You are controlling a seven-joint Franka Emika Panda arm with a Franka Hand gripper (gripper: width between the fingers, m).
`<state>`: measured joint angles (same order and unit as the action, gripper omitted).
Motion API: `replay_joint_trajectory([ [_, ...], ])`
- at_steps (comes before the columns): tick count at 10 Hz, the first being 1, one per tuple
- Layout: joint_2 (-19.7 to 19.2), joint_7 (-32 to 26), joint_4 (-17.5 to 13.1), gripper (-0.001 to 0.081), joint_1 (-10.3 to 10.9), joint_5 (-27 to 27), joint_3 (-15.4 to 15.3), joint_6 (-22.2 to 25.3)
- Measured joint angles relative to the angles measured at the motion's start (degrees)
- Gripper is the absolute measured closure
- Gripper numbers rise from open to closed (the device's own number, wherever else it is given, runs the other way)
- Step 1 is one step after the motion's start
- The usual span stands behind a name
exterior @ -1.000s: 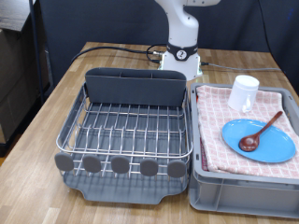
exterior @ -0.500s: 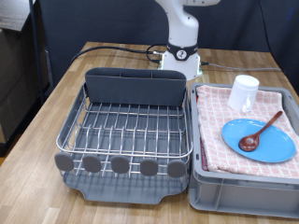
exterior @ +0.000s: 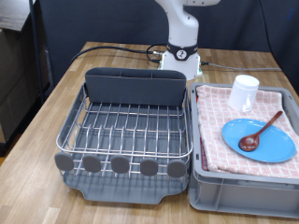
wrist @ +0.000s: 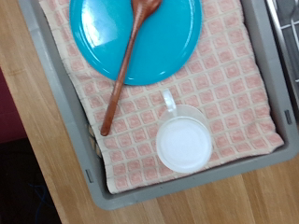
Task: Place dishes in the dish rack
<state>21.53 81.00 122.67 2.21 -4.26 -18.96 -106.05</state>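
We see the light-blue plate, wooden spoon across it, and white mug on the checkered cloth in the grey bin; the dish rack holds none. The mug looks rigid, breakable; we judge its sides graspable. End effector unseen; its opening we cannot tell.

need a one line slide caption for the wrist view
Wrist camera above the grey bin: wooden spoon resting on blue plate, white mug on checkered cloth.
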Motion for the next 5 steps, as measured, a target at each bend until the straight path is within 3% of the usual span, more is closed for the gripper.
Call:
replay_joint_trajectory([
  [2, -2.5, 2.6, 1.3, 0.0003, -0.1, 0.3, -1.5, -5.9],
  [5, -5.7, 13.9, 3.6, 0.0003, -0.5, 5.2, -5.4, -13.3],
])
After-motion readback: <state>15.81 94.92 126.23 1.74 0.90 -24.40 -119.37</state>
